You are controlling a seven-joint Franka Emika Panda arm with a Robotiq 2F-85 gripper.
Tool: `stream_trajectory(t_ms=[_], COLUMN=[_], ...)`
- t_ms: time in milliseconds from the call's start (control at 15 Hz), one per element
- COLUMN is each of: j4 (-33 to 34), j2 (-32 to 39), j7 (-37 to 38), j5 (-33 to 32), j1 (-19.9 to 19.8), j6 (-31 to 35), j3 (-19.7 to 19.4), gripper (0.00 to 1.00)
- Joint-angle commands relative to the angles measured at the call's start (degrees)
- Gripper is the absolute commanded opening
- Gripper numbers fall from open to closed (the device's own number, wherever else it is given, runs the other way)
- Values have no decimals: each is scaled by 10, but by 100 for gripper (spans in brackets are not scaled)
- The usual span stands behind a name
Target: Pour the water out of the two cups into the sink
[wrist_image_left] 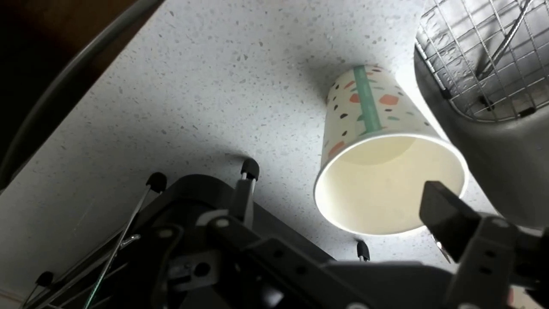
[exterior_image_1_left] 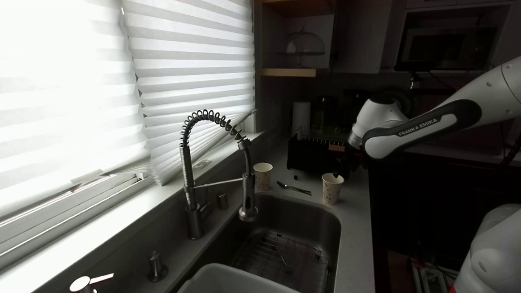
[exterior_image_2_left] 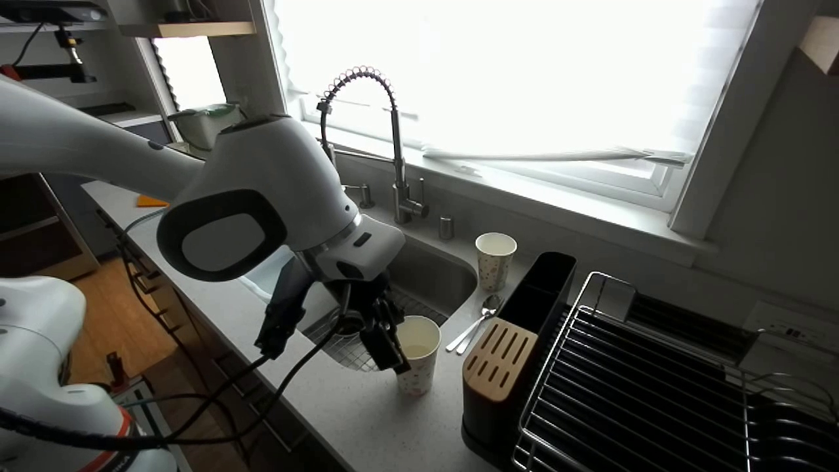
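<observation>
Nearest the wrist camera we find one gripper [wrist_image_left: 341, 201], black, jointed and angular, its jaws standing wide apart, released. We count two blunt-ended fingers; one overlaps the rim of the nearer cup [wrist_image_left: 386, 171] in that view, and we cannot tell whether they touch.

We count two cups, both tapered, cream and round-rimmed, printed with flecks; the nearer one carries a green stripe. Both stand upright on the pale, speckled counter [wrist_image_left: 206, 98]: the nearer just beside the sink [exterior_image_1_left: 301, 213], the farther cup [exterior_image_2_left: 495, 259] near the same end of it, on the window side.

We note one sink, of smooth grey metal, with rounded corners and a wire grid [exterior_image_1_left: 285, 260] in its bottom. One faucet [exterior_image_1_left: 248, 191], arched and spring-coiled, hangs its head above. Between the cups we see metal utensils [exterior_image_2_left: 491, 303], two handles counted. Alongside stand one black holder [exterior_image_2_left: 508, 347] with a slotted wooden top and one wire dish rack [exterior_image_2_left: 629, 380].
</observation>
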Motion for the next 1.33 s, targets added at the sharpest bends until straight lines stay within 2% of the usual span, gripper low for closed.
stream_trajectory(t_ms=[0,133,200,267,333,933,1267], j4=[1,2,3,3,3,5,8], j2=[30,41,46,51,54,64,56], j7=[19,27,30,31,33,41,38], j5=[19,20,21,24,24,29,31], j1=[-3,-5,-5,-3,-3,-2,3], j6=[22,27,28,31,33,38,43], j3=[2,4,4,2,2,3,9], gripper=[100,98,92,73,72,2,0])
